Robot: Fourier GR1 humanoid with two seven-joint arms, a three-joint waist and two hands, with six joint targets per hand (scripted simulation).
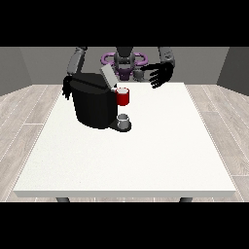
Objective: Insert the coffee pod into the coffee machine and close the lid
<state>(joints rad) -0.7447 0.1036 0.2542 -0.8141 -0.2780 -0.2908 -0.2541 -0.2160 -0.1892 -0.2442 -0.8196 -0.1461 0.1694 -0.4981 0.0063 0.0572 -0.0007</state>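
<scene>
White desk (146, 160) carrying black coffee machine (93, 104) at about 10 o'clock of desk centre. Lid (107, 76) raised, tilted up toward 11 o'clock. Red part (123, 97) at machine's 3 o'clock side; small grey cup (123, 119) on drip base below it. Coffee pod (138, 75) in machine's red part. Hand at view's right (160, 75) beyond far desk edge, fingers spread wide, holding nothing. Hand at view's left (66, 90) at machine's 9 o'clock; finger state cannot be told.
</scene>
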